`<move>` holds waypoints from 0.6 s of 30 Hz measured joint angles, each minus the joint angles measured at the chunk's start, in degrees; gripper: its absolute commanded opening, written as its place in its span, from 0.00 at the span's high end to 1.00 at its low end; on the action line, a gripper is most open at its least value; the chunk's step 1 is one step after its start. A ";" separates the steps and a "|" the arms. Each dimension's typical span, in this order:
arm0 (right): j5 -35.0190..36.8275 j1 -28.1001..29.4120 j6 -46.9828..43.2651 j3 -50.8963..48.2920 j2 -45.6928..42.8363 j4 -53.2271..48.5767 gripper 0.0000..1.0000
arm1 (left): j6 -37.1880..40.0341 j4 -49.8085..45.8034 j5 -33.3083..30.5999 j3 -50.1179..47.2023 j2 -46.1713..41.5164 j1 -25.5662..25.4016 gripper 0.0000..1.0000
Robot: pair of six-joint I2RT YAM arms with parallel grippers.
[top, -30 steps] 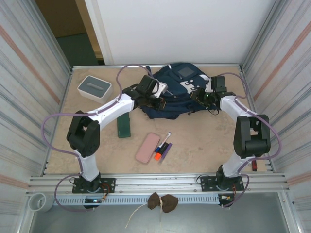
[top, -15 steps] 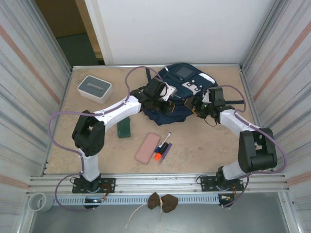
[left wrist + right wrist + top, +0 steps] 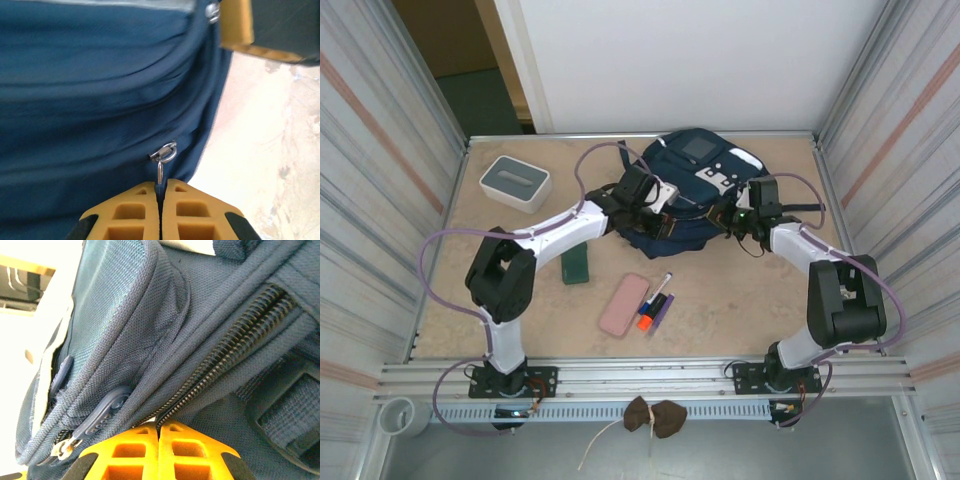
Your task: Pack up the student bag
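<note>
The student bag [image 3: 695,190] lies at the upper middle of the bench [image 3: 740,290]. The left fingers [image 3: 135,210] are pinched shut on its metal zip pull [image 3: 161,167]. The right fingers [image 3: 132,450] pinch the student bag beside a zip [image 3: 235,347]. This looks like opening the bag. Next, pull the zip along while holding the bag firm.

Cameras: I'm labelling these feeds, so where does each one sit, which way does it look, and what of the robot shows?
Top external: above and behind the bases, looking down on the table; both arms show, reaching to the backpack.
Left wrist: on the left arm, looking along the left claw, shut on a zipper pull.
Right wrist: on the right arm, looking along the right claw, shut on the backpack beside a zipper.
Shared: all three views show the backpack.
</note>
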 measured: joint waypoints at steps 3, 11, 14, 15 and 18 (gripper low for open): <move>-0.11 -2.38 -1.70 0.00 -0.55 -1.22 1.00 | 0.98 0.22 -1.01 -1.70 -1.27 2.49 1.00; -1.36 -4.52 -7.58 4.28 0.48 -8.20 0.94 | 1.81 0.59 -1.57 -3.23 -1.68 7.48 1.00; -1.25 -4.98 -9.09 7.17 1.64 -10.97 0.85 | 1.11 1.55 0.28 -3.23 -2.14 6.97 1.00; -1.07 -5.29 -9.51 7.72 1.73 -11.56 0.80 | 0.72 1.99 0.90 -3.23 -2.34 6.64 1.00; -0.09 -6.60 -10.58 8.15 1.20 -12.76 0.64 | -0.35 2.54 1.95 -2.80 -2.54 4.87 1.00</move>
